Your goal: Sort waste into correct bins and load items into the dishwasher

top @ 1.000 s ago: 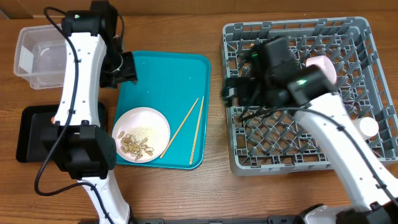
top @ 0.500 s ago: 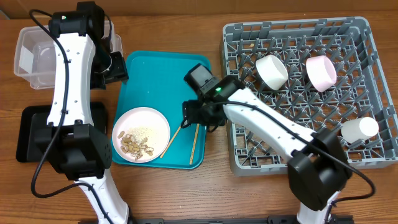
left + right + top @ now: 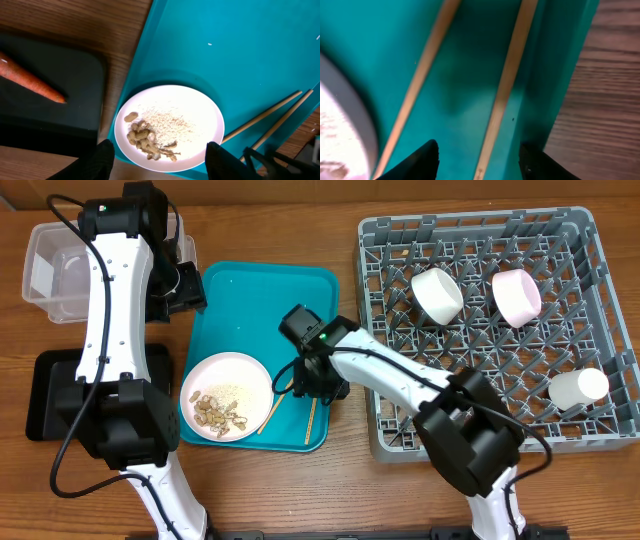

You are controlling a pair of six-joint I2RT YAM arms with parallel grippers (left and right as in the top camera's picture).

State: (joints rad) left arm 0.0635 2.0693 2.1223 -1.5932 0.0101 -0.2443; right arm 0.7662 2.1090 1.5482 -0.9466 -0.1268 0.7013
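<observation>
- Chopsticks (image 3: 507, 80) are the item in hand. The pair lies loose in the right half of the teal tray (image 3: 260, 300), the outer stick just beside the tray's right rim.
- The right gripper (image 3: 480, 161) hangs low over that outer stick with its fingers spread, one on either side. Neither visibly touches it, and nothing is pinched.
- The step, as I judge it, is picking up the chopsticks for the dish rack (image 3: 470, 222), which stands to the right of the tray.
- The next move calls for settling lower and closing squarely on a thin stick lying flat. The rim-side finger has little room, and only one stick lies between the fingers, so the other may stay behind.
- The left gripper (image 3: 160, 161) hangs at the tray's left edge, fingers spread and empty. The plate (image 3: 170, 125) of peanuts and rice lies below it.
- One second ago the right arm was over the rack. Half a second ago it was over the tray's right half, and now it is down over the chopsticks. The left arm looks unchanged over that last half second.
</observation>
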